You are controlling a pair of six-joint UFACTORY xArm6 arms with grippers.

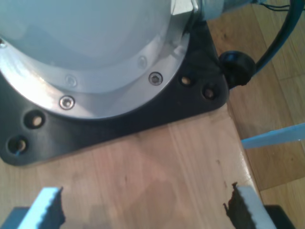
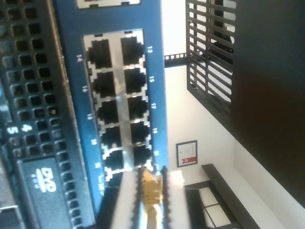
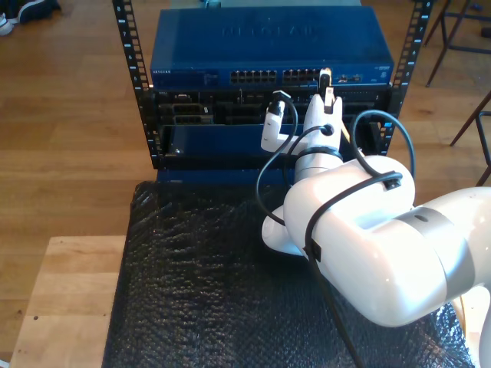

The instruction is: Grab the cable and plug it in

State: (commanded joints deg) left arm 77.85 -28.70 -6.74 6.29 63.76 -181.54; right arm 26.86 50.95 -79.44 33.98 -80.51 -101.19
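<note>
Big white arm (image 3: pixel 383 253) dominates the near side of the exterior view, toward that view's right, black cabling strapped over its links. It reaches forward to the rack (image 3: pixel 270 84) at the far end of the scene. At its tip, my second gripper (image 3: pixel 325 86) sits right up against the blue network switch (image 3: pixel 268 46), near the right-hand end of the port row as the exterior view shows it.

Second wrist view: second gripper fingers (image 2: pixel 125 200) closed together on the cable (image 2: pixel 150 193), pale-yellow, pinched between them with its tip pointing at the switch ports. Plug end is just at the highest-numbered visible sockets of the port block (image 2: pixel 119 102); cannot tell if it is seated or only touching the face. Port numbers printed beside the sockets. Perforated black panel (image 2: pixel 28 95) with a DVD logo sits next to the blue face.

First wrist view: my first gripper (image 1: pixel 143 207) has its jaws wide apart, nothing between them, hanging over a pale wooden board (image 1: pixel 152 171). Just beyond it, a black base plate (image 1: pixel 190 100) with bolt holes carries a round silver arm base (image 1: pixel 86 52).

Black bubble-textured mat (image 3: pixel 207 284) covers the table in front of the rack; wood floor around.
</note>
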